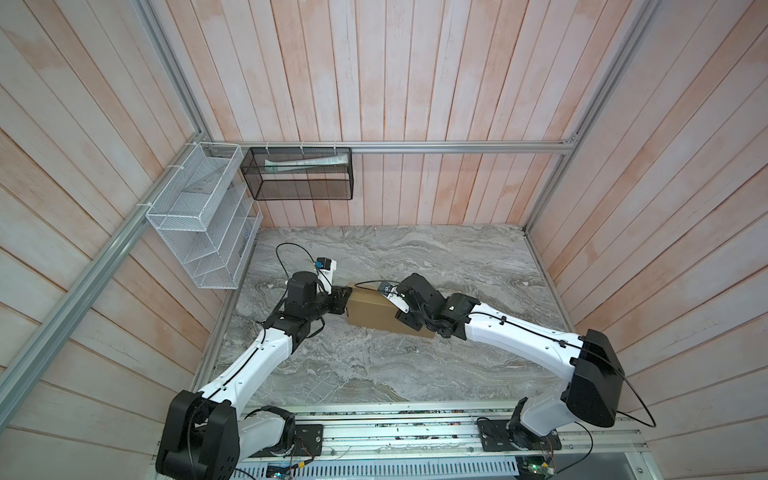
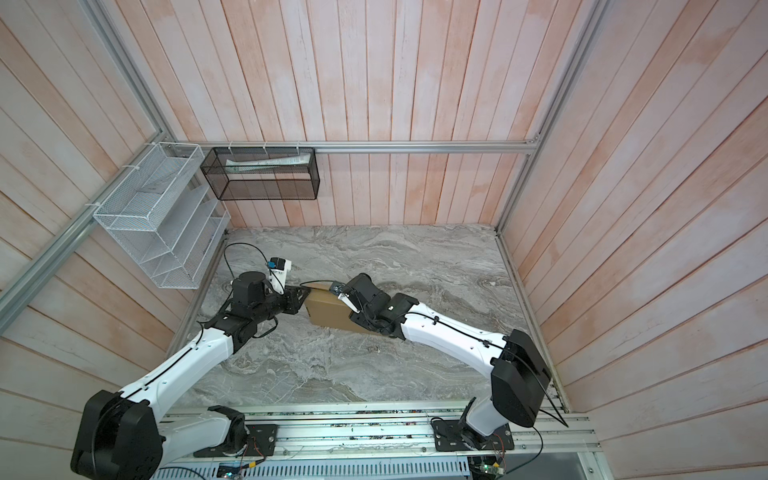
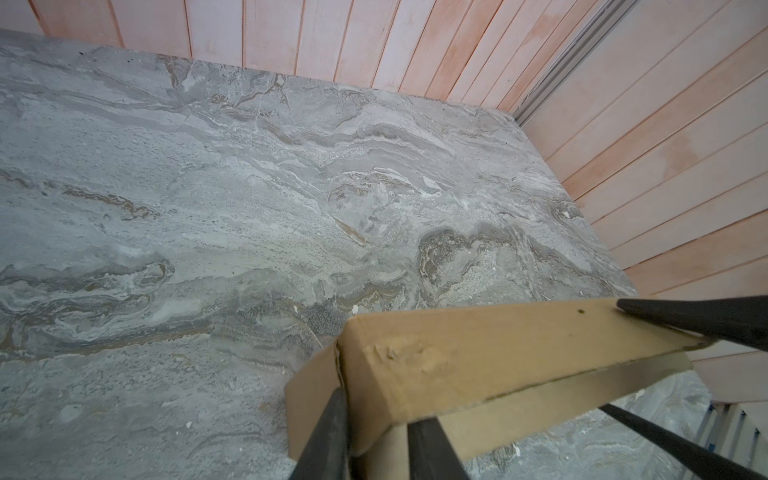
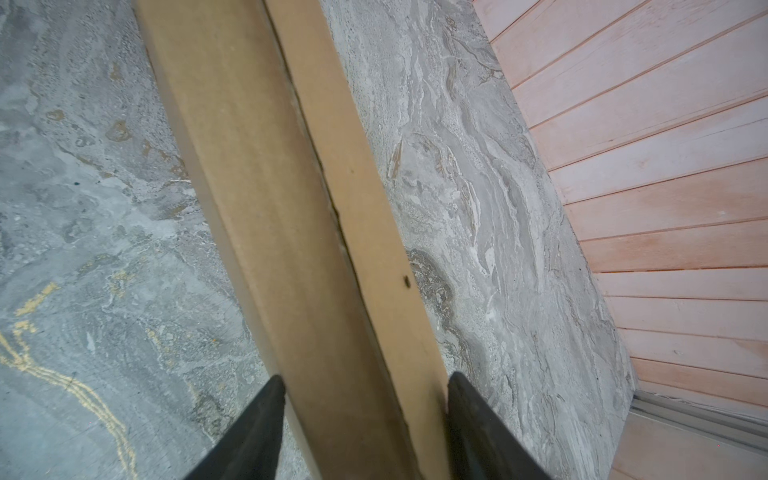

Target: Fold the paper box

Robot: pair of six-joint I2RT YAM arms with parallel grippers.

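Tan cardboard forms the paper box. The left gripper straddles its left end corner and the right gripper its narrow side. Both have fingers apart, and I cannot tell whether either pinches.

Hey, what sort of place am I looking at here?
Probably a robotics lab test cell: a left arm and right arm bolted to a metal rail, an aluminium frame holding plank-look wall panels, and a marble-look tabletop.

No legible text in any view. Sheet in the black basket, well away from both jaws, carries print too small to read. Box between the jaws: plain faces. Arm marks unreadable too.
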